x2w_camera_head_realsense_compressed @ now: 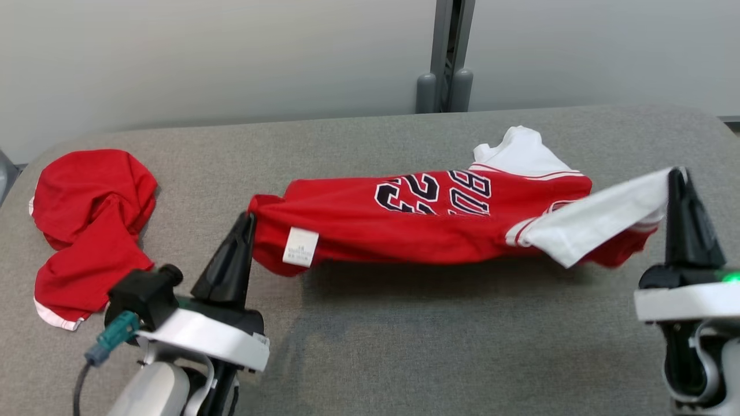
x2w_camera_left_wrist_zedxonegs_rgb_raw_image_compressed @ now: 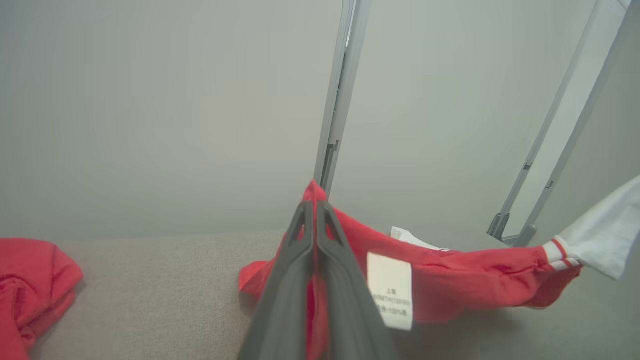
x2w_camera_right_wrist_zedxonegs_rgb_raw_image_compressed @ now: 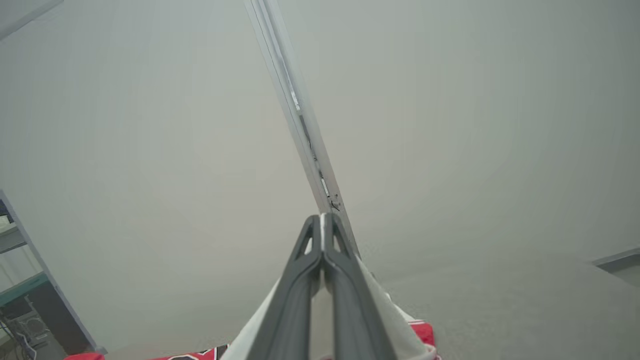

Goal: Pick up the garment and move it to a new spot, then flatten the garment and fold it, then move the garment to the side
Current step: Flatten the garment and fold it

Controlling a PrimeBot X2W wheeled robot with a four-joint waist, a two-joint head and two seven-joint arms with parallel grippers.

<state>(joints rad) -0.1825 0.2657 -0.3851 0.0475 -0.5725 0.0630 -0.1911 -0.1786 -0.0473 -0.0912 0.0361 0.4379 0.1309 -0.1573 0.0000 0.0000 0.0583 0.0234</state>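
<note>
Hanging between both pincers in the head view, the garment (x2w_camera_head_realsense_compressed: 416, 225) runs crosswise over the table (x2w_camera_head_realsense_compressed: 404, 352), lifted off the surface with its shadow beneath. The left gripper (x2w_camera_head_realsense_compressed: 248, 216) is clamped on its red end and the right gripper (x2w_camera_head_realsense_compressed: 675, 172) on a white sleeve (x2w_camera_head_realsense_compressed: 595, 222), so each arm has its own end. Bare table lies nearer the robot. A second red cloth (x2w_camera_head_realsense_compressed: 87, 219) sits by the left edge, so room that way is tight.

From the left wrist, the left gripper (x2w_camera_left_wrist_zedxonegs_rgb_raw_image_compressed: 315, 205) is pinched together on red fabric, and the garment (x2w_camera_left_wrist_zedxonegs_rgb_raw_image_compressed: 465, 280) trails off rightward.

From the right wrist, the right gripper (x2w_camera_right_wrist_zedxonegs_rgb_raw_image_compressed: 322, 217) is closed on the white sleeve (x2w_camera_right_wrist_zedxonegs_rgb_raw_image_compressed: 390, 312).
</note>
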